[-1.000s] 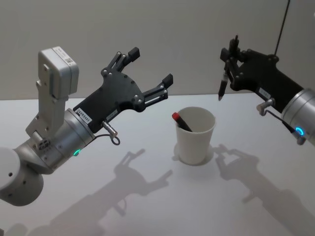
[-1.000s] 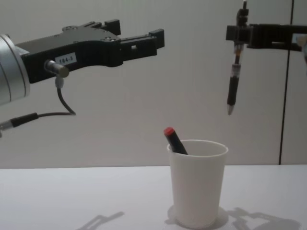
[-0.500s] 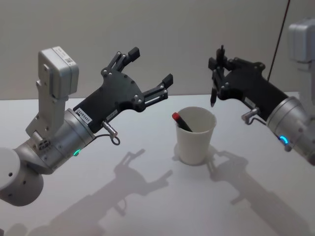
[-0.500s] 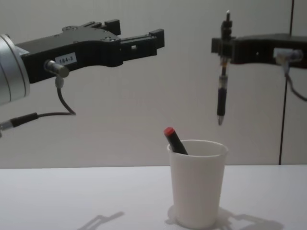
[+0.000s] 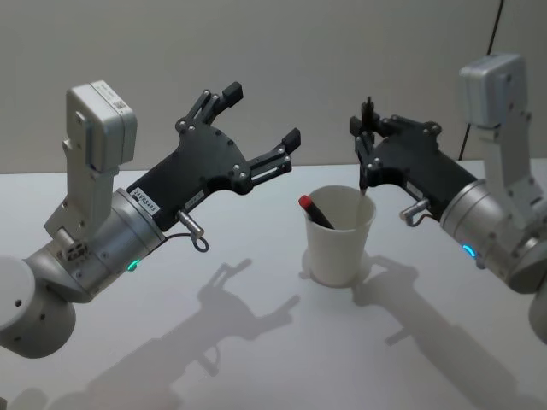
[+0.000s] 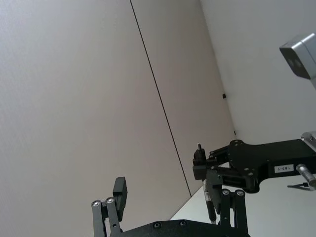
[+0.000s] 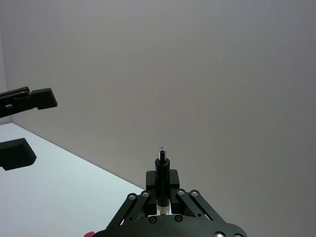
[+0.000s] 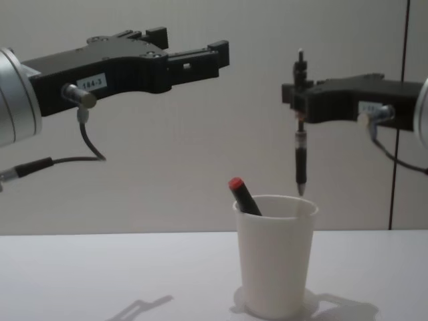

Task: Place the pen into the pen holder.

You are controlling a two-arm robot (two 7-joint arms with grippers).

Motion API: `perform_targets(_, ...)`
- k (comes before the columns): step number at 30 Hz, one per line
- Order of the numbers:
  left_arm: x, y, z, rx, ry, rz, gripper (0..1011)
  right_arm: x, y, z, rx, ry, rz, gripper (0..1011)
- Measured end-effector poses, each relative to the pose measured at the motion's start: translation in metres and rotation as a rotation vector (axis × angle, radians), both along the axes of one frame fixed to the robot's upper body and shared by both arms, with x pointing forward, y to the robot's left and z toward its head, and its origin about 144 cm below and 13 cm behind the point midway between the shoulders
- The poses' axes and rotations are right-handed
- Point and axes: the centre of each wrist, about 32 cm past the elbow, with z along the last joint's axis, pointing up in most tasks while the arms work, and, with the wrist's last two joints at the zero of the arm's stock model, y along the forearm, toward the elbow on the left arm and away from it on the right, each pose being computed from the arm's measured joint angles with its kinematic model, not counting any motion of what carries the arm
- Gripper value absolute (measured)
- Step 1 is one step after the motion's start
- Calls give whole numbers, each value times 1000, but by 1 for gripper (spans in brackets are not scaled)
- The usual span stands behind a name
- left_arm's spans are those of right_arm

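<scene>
The pen holder [image 5: 340, 241] is a white paper cup on the table, seen from the side in the chest view [image 8: 275, 261]. A black marker with a red cap [image 5: 314, 211] leans inside it. My right gripper [image 5: 366, 143] is shut on a dark pen [image 8: 300, 157], which hangs upright with its tip level with the cup's rim on the right side. The pen's top end [image 7: 162, 165] sticks up between the fingers. My left gripper [image 5: 262, 114] hovers open and holds nothing, high and to the left of the cup [image 8: 190, 43].
The white table [image 5: 256, 342] stretches around the cup, with arm shadows falling on it. A plain wall stands behind, and a thin dark cable [image 8: 399, 134] runs down it at the right.
My right gripper has carried the pen leftward and down, from high right of the cup to its rim. The left arm has stayed still.
</scene>
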Motion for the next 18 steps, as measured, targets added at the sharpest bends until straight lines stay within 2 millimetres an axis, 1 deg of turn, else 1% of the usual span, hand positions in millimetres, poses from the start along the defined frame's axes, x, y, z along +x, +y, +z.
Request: perform_targets(18,0,0,0,0,0,0,1001,4,14,-17,-13,66,63,132)
